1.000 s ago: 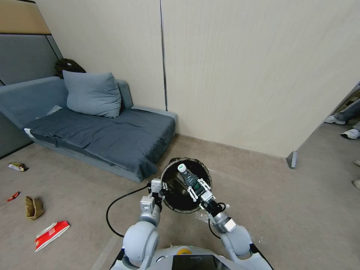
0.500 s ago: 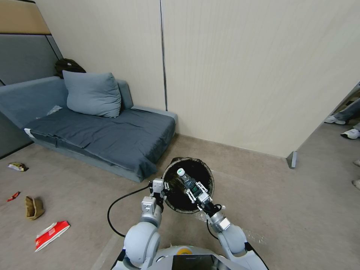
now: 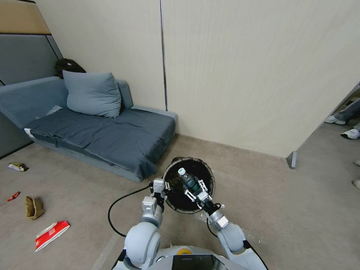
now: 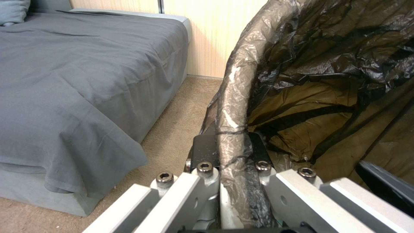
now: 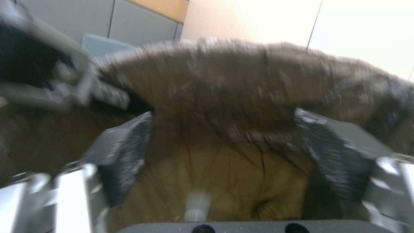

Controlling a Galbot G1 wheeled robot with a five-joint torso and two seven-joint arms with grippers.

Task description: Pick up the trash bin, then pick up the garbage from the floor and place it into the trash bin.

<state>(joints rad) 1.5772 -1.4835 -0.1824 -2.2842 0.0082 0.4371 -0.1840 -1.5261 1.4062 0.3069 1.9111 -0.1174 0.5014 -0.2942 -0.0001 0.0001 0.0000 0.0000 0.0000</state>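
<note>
The trash bin (image 3: 210,180), lined with a black bag, hangs tilted in front of me, its mouth toward me. My left gripper (image 3: 161,187) is shut on its rim (image 4: 235,106), with one finger on each side of the liner. My right gripper (image 3: 195,189) is inside the bin's mouth; its fingers (image 5: 125,161) are spread wide with only liner between them. A clear green-labelled bottle (image 3: 186,178) with a white cap lies in the bin just past the fingertips. More garbage lies on the floor at far left: a red-and-white carton (image 3: 51,234), a tan paper bag (image 3: 33,207), a red scrap (image 3: 13,195) and a yellow wrapper (image 3: 17,166).
A grey sofa (image 3: 112,138) with a cushion (image 3: 92,93) stands to the left, its corner close beside the bin (image 4: 86,97). The beige wall (image 3: 243,75) is behind. A black cable (image 3: 114,210) loops through the air by my left arm. People's shoes (image 3: 350,133) show at far right.
My right gripper sits lower in the bin's mouth. The bottle has sunk deeper into the bin. My left gripper keeps its hold.
</note>
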